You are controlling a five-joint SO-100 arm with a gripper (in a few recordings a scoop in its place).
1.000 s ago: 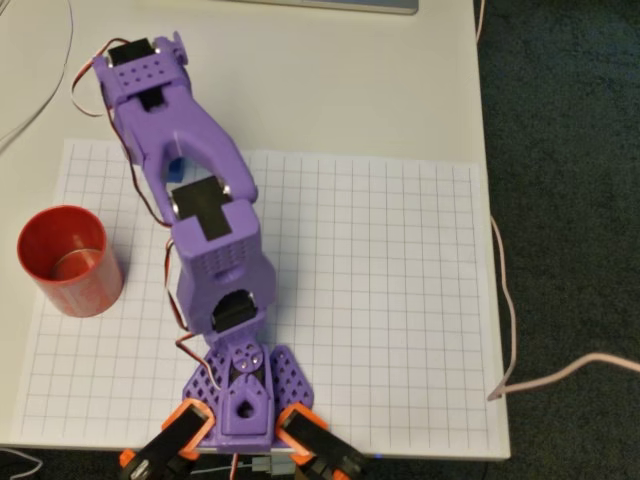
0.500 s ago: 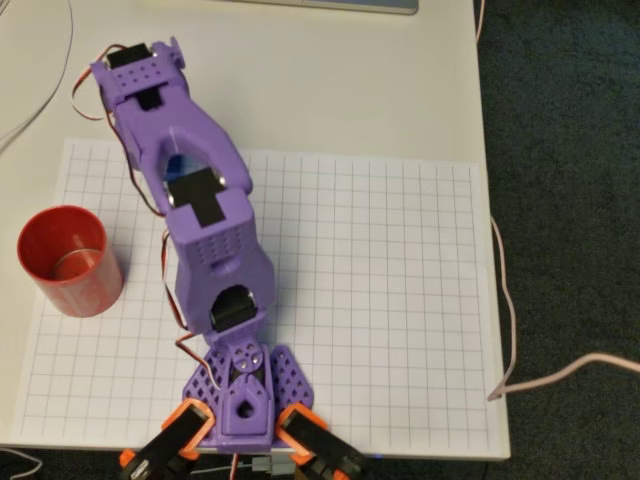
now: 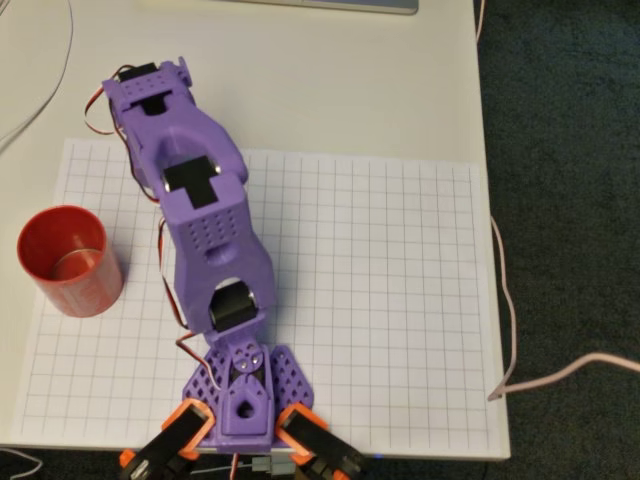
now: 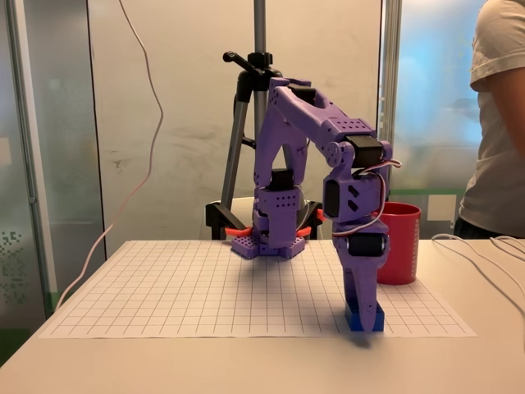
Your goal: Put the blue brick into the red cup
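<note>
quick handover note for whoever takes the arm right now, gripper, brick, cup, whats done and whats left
Gripper: down at the grid paper, fingers around the blue brick in the fixed view; whether they have closed on it cannot be told.
Blue brick: on the paper near its front edge, not lifted.
Red cup: upright, empty, at the paper's left edge in the overhead view, apart from the arm.
Done: approach to the brick.
Left: close the grip if not already done, lift, carry to the cup, drop in.
</note>
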